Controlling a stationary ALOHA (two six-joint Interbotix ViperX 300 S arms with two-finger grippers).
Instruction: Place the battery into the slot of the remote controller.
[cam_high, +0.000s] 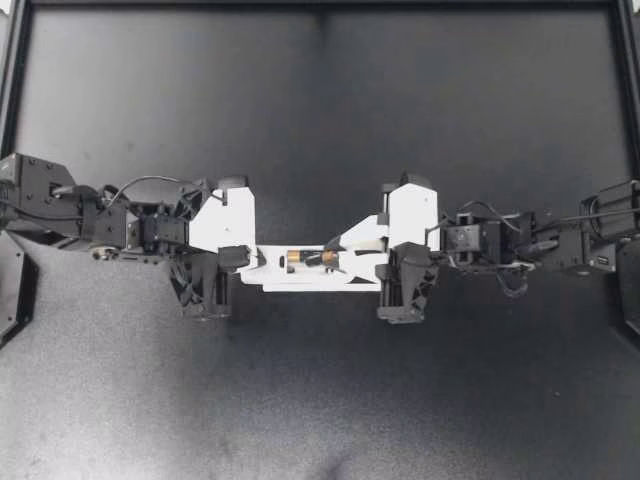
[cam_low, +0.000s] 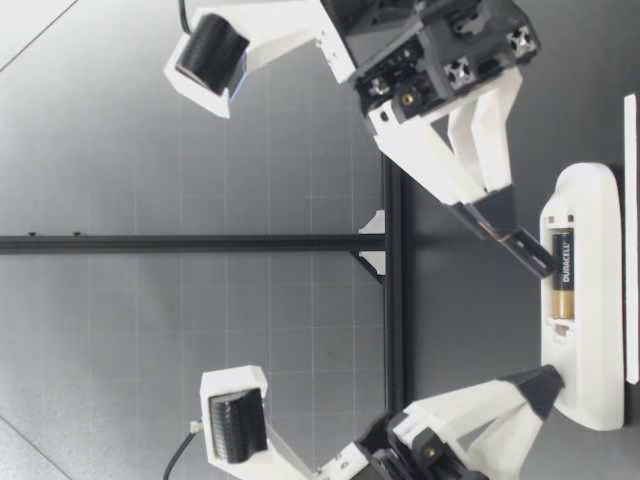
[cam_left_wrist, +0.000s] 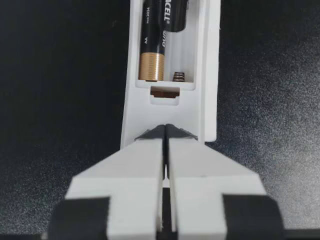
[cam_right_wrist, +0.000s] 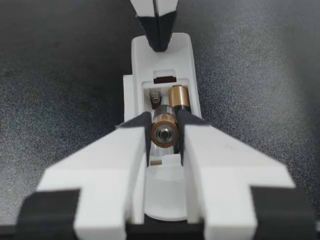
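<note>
One battery (cam_right_wrist: 165, 132) sits clamped in my right gripper (cam_high: 338, 258) over the remote's (cam_high: 300, 282) empty bay (cam_left_wrist: 182, 55) beside a seated cell (cam_left_wrist: 151, 50), while my left gripper (cam_high: 256, 262), jaws pressed together, pins the remote; released askew, it could jam on the spring (cam_left_wrist: 179, 76).

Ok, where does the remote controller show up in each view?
Top view: remote controller spans between my left end effector and right end effector.
Low view: lying flat beneath both end effectors.
Left wrist view: extending ahead from the shut fingertips.
Right wrist view: under the fingers gripping a second battery.
Shared landmark: the gold-ended battery seated inside it.
</note>
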